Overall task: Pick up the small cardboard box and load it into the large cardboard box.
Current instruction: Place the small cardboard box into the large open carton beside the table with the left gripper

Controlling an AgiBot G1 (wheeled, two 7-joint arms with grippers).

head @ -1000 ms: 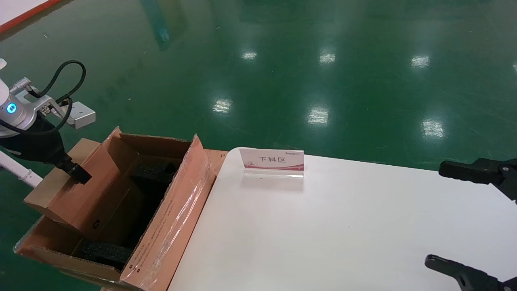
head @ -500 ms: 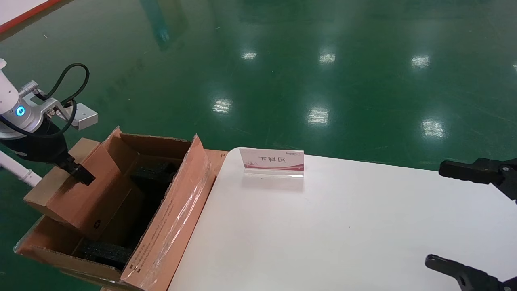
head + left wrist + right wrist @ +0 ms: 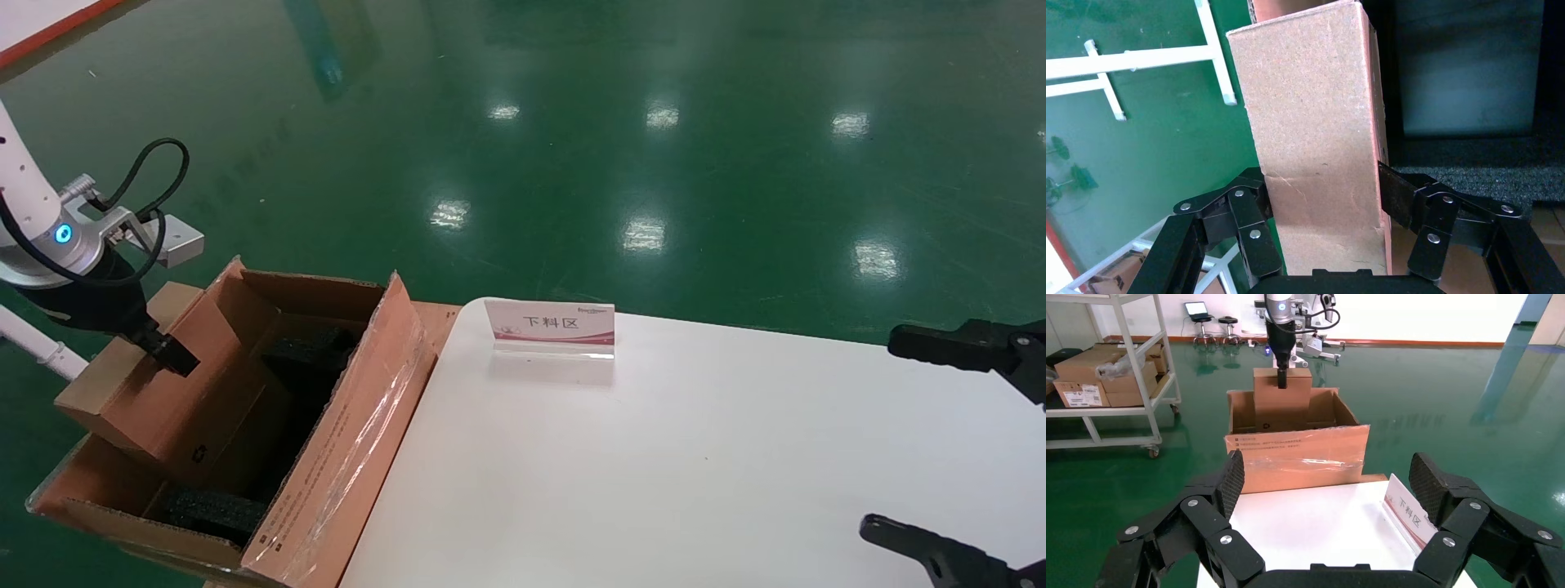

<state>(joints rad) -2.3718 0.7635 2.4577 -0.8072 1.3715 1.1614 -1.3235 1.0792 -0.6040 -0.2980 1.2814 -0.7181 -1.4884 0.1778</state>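
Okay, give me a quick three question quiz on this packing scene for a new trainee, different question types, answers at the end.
1. True or false: the left gripper is shut on the small cardboard box.
2. Multiple choice: the small cardboard box is A) flat on the white table, B) partly down inside the large cardboard box, C) on the floor.
3. Fill in: the right gripper hovers over the table with its jaws ____.

Key: 1 true; 2 B; 3 open.
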